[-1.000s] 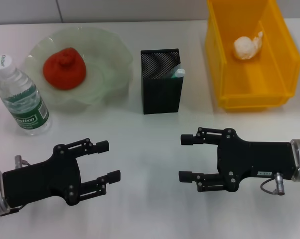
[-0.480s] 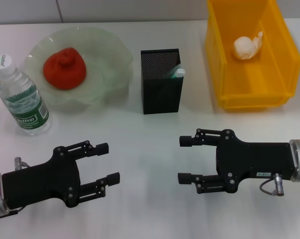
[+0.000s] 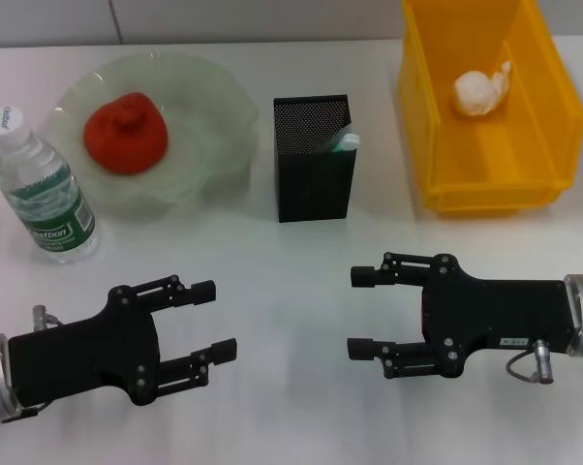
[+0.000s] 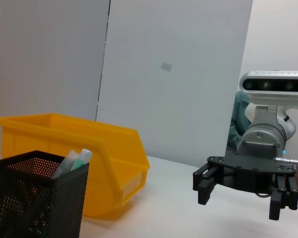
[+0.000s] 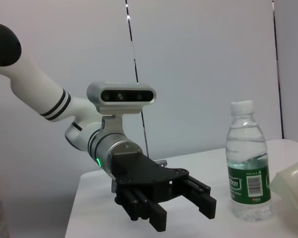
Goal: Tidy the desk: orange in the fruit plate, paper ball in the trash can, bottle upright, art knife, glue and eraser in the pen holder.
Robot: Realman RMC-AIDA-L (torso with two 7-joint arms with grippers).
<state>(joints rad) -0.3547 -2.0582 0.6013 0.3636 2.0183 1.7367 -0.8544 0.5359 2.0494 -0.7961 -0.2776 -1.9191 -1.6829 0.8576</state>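
The orange [image 3: 126, 133] lies in the fruit plate [image 3: 212, 107] at the back left. The paper ball [image 3: 480, 91] lies in the yellow trash can [image 3: 538, 165] at the back right. The bottle [image 3: 42, 189] stands upright at the left, and shows in the right wrist view [image 5: 247, 166]. The black mesh pen holder [image 3: 315, 172] stands in the middle with light-coloured items [image 3: 342, 141] sticking out of it. The eraser and art knife are hidden. My left gripper [image 3: 210, 319] is open and empty near the front left. My right gripper [image 3: 359, 312] is open and empty near the front right.
The white table [image 3: 282, 271] runs to a wall at the back. In the left wrist view the pen holder [image 4: 35, 203] stands in front of the trash can [image 4: 109, 163], with the right gripper [image 4: 238, 191] beyond. The right wrist view shows the left gripper [image 5: 181, 206].
Both grippers have shifted only very slightly; the left one has crept a little to the right. Nothing on the table has moved.
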